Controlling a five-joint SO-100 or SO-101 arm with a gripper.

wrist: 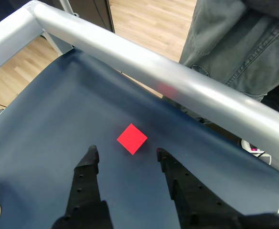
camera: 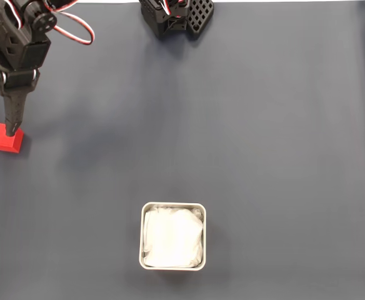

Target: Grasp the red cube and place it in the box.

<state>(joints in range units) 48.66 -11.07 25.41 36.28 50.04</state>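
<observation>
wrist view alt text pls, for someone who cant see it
An open black gripper reaches from the bottom edge toward a small red cube lying on a dark blue mat, the cube just beyond the gap between the fingertips. A silver metal rail crosses behind, with a person's grey trousers beyond it.

We saw a dark blue mat (camera: 264,125) covering the surface. In the wrist view a silver metal rail (wrist: 144,64) ran along the mat's edge, with wooden flooring (wrist: 149,19) beyond it and a person's grey trousers (wrist: 240,43) standing just behind the rail.
</observation>
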